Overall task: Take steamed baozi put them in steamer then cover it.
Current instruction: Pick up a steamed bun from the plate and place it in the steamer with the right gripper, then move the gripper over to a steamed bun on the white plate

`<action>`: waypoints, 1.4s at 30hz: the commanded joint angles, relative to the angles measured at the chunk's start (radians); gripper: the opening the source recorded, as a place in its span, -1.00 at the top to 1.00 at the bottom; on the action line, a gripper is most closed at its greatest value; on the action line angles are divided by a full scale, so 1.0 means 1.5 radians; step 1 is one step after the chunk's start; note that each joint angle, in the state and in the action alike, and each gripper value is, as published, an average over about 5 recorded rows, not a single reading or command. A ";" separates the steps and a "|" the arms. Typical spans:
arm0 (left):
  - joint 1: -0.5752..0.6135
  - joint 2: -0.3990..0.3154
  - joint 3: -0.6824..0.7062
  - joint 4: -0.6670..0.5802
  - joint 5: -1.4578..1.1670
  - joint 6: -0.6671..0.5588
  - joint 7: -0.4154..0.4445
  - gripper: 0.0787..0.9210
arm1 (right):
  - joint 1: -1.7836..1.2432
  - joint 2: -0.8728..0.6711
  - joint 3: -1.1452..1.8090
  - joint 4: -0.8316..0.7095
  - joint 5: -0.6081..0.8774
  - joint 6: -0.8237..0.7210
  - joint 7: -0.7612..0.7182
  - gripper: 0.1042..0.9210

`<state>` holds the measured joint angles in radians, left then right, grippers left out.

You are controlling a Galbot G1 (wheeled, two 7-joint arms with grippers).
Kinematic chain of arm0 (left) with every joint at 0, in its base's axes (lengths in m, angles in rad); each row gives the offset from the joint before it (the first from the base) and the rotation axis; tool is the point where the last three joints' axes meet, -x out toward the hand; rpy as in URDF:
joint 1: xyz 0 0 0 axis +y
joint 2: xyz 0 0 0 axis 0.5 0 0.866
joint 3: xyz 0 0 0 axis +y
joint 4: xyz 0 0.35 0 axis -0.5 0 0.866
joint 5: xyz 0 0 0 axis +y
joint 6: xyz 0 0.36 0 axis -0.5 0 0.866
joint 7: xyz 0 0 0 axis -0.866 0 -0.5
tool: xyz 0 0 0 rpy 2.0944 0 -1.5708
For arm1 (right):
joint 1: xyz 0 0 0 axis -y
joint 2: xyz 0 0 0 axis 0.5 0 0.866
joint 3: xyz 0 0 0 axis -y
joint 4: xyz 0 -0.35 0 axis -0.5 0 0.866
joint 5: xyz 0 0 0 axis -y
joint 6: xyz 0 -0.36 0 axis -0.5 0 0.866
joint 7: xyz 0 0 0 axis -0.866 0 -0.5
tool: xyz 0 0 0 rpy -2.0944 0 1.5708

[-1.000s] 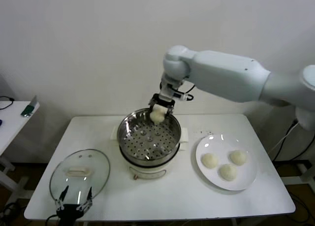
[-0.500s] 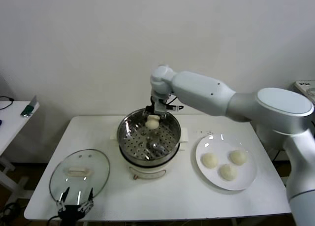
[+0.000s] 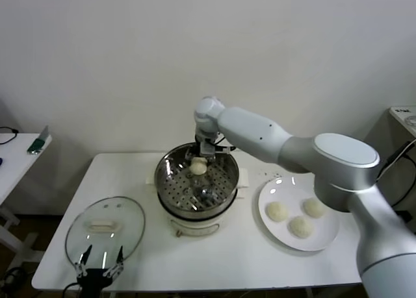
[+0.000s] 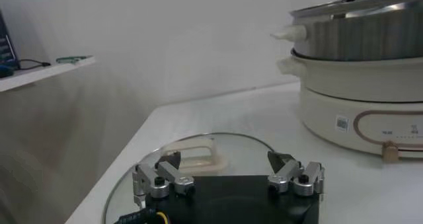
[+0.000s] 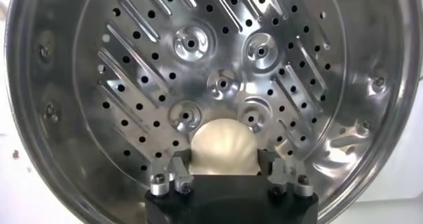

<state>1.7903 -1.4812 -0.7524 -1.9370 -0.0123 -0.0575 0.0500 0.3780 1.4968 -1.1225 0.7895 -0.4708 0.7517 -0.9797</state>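
Observation:
My right gripper (image 3: 199,163) reaches into the far side of the steel steamer (image 3: 170,167) and is opening around one cream-white baozi (image 3: 198,167). In the right wrist view the baozi (image 5: 224,147) sits between the fingers on the perforated tray (image 5: 198,60). Three more baozi (image 3: 277,211) lie on the white plate (image 3: 328,236) to the right. The glass cover (image 3: 78,236) with its cream handle (image 3: 104,226) lies flat on the table at the front left. My left gripper (image 3: 99,263) is open and empty, hovering at the cover's near edge; the left wrist view shows its fingers (image 4: 166,176) over the cover (image 4: 225,145).
The steamer stands on a white electric base (image 3: 195,228) in the middle of the white table (image 3: 214,259). A side table (image 3: 13,158) with small items is at the far left. A white wall runs behind.
My right gripper has moved down and a little left, lowering the baozi from above the steamer's rim into the pot. The left arm has stayed put.

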 commanded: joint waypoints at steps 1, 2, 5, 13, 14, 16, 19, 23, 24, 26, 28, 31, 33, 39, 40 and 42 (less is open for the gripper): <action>0.000 0.000 0.001 -0.002 0.000 0.001 0.000 -0.77 | 0.003 0.005 -0.008 -0.007 0.050 0.011 -0.007 -0.74; 0.001 0.000 0.001 -0.003 0.000 0.001 0.000 -0.77 | 0.017 -0.002 -0.017 0.005 0.078 0.008 -0.015 -0.75; 0.004 0.000 0.002 -0.006 0.001 0.003 0.001 -0.77 | 0.082 -0.033 -0.056 0.042 0.191 -0.006 -0.043 -0.76; 0.007 -0.002 0.005 -0.011 0.004 0.007 0.002 -0.77 | 0.360 -0.198 -0.356 0.192 0.736 -0.260 -0.095 -0.76; 0.007 -0.002 0.005 -0.010 0.004 0.007 0.002 -0.77 | 0.380 -0.228 -0.386 0.214 0.762 -0.310 -0.090 -0.76; 0.005 -0.001 0.006 -0.008 0.004 0.007 0.002 -0.77 | 0.412 -0.289 -0.429 0.251 0.778 -0.391 -0.078 -0.76; 0.002 0.001 0.008 -0.007 0.005 0.008 0.003 -0.77 | 0.440 -0.373 -0.486 0.313 0.771 -0.495 -0.050 -0.76; -0.002 0.002 0.008 -0.007 0.005 0.009 0.004 -0.77 | 0.452 -0.465 -0.552 0.425 0.777 -0.601 -0.009 -0.76; -0.004 0.003 0.008 -0.007 0.005 0.009 0.004 -0.77 | 0.445 -0.487 -0.562 0.455 0.780 -0.625 0.006 -0.76; -0.007 0.003 0.009 -0.006 0.005 0.010 0.005 -0.77 | 0.422 -0.522 -0.567 0.499 0.784 -0.665 0.035 -0.76; -0.011 0.003 0.010 -0.005 0.005 0.011 0.005 -0.77 | 0.381 -0.547 -0.554 0.528 0.782 -0.698 0.062 -0.76; -0.014 0.003 0.010 -0.006 0.005 0.013 0.006 -0.77 | 0.313 -0.564 -0.516 0.538 0.760 -0.732 0.088 -0.76; -0.014 0.004 0.009 -0.007 0.005 0.013 0.006 -0.77 | 0.263 -0.566 -0.487 0.530 0.739 -0.749 0.102 -0.76; -0.011 0.002 0.007 -0.007 0.006 0.012 0.005 -0.77 | 0.110 -0.546 -0.379 0.468 0.694 -0.790 0.144 -0.76; -0.010 0.002 0.007 -0.007 0.006 0.012 0.005 -0.77 | 0.087 -0.540 -0.360 0.455 0.690 -0.795 0.149 -0.76; -0.009 0.000 0.007 -0.006 0.008 0.011 0.005 -0.77 | 0.052 -0.526 -0.327 0.428 0.679 -0.799 0.154 -0.76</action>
<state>1.7784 -1.4794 -0.7416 -1.9481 -0.0010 -0.0399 0.0575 0.6382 0.7561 -1.7067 1.4317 0.5517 -0.3191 -0.8148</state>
